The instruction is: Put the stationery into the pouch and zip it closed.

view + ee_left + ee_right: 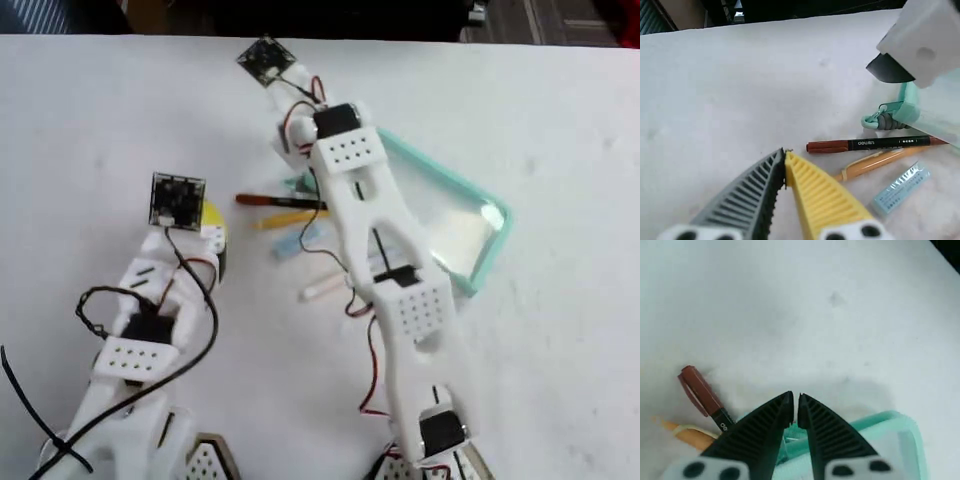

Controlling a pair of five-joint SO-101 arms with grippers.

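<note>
Tabletop (560, 120), white, spreads under both arms. The right arm (400, 290) stretches from the near edge across the middle and covers one side of the pouch (455, 225). The left arm (140, 340) sits at the near left, short of the stationery.

The pouch lies flat on the table right of centre, a clear panel in a teal border. Its zipper pull (879, 120) lies loose at the corner nearest the pens.

The right gripper (795, 399) hangs over that corner, its black jaws drawn together to a hairline with nothing between them. The left gripper (784, 152), one finger grey and one yellow, points at the pens with its tips meeting, empty.

All stationery lies outside the pouch, between the two arms. A brown pen (275, 201) and an orange pen (290, 218) lie side by side. A pale blue eraser (297, 243) lies just nearer. A small pale stick (322, 289) lies nearest, against the right arm.
</note>
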